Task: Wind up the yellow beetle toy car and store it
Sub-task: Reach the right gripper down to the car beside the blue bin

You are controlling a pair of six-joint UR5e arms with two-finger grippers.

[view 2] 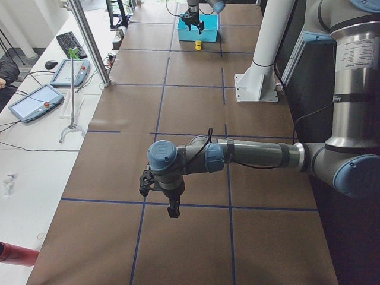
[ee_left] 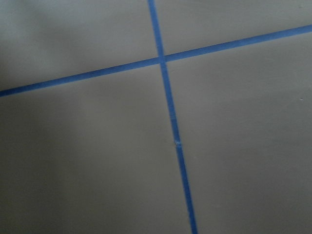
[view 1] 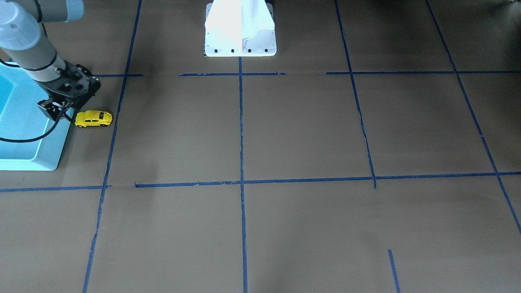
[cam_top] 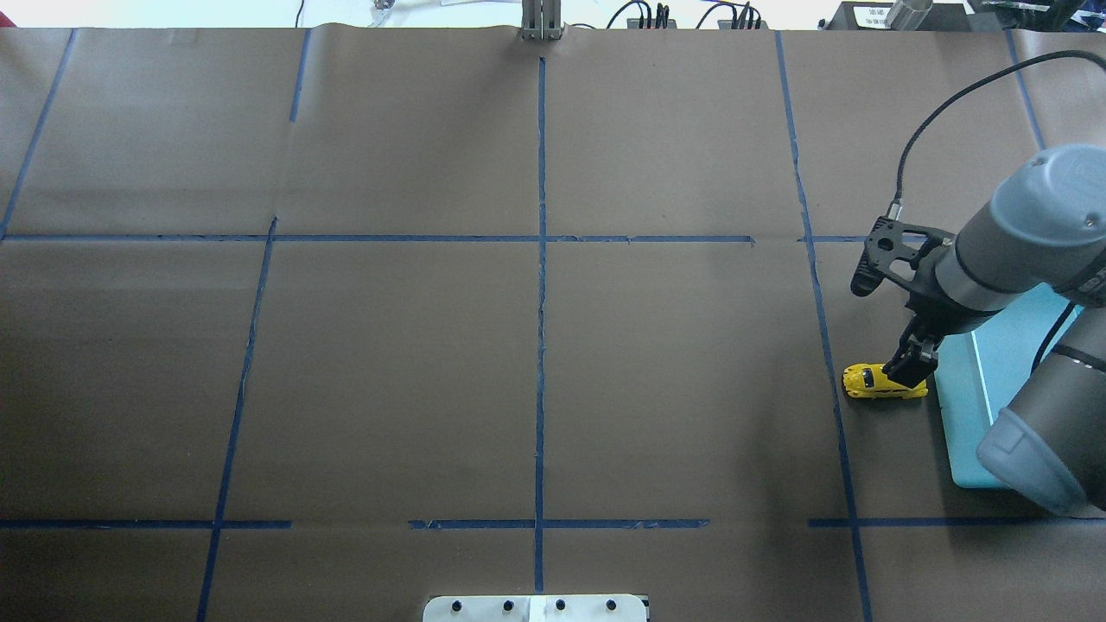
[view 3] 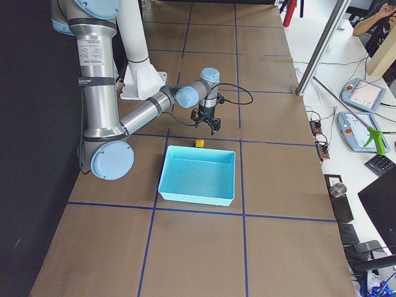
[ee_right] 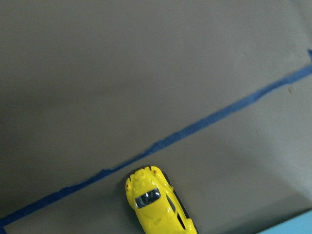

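High-gloss yellow paint on the yellow beetle toy car, with bright highlights along the roof, dark shiny windows and dull black wheels. Beneath it, matt brown paper, smooth but for faint creases, crossed by thin blue tape, ragged and torn in places. Smooth turquoise plastic for the bin, with a soft satin sheen. On the right arm, satin grey metal tubing and blue-grey plastic joint caps. Matt black plastic on the right gripper. Glossy white paint on the base plate, studded with dark bolt heads.
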